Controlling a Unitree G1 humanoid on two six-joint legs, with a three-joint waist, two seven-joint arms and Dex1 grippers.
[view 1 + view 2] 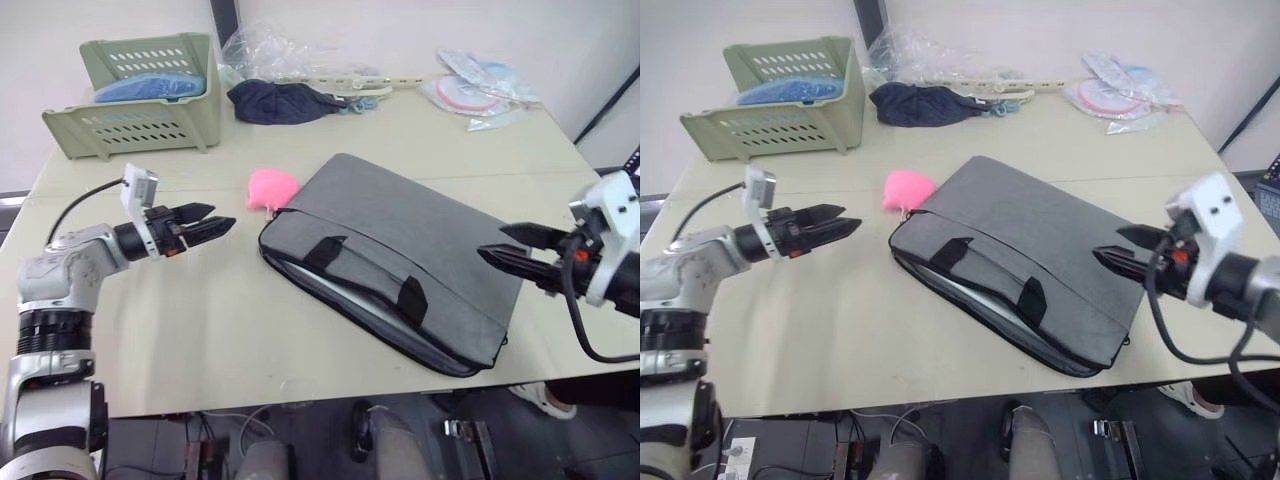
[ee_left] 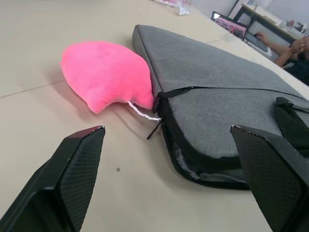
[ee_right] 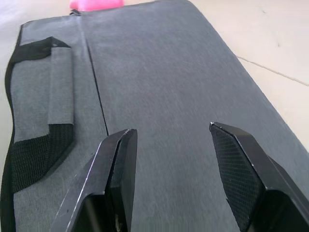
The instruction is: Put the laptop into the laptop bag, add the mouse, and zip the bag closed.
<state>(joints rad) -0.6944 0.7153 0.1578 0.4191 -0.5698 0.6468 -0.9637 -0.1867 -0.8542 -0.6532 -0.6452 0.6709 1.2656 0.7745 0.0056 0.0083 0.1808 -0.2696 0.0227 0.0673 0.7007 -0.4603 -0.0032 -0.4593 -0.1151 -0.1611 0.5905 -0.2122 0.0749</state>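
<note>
Left wrist view: released left gripper (image 2: 166,145) faces flat grey fabric laptop bag (image 2: 222,82) and fluffy pink charm (image 2: 104,75)

A wide beige table (image 1: 200,330) carries the scene, its top crossed by a thin seam line. Behind the table stands a plain white wall (image 1: 500,25), split by a dark vertical post (image 1: 224,20) rising near the table's far edge. Beyond the table's far right corner a black diagonal bar (image 1: 607,105) leans against the wall. Below the table's near edge lies a dim floor (image 1: 330,440) strewn with cables and grey gear. Light falls soft and even across the tabletop
</note>
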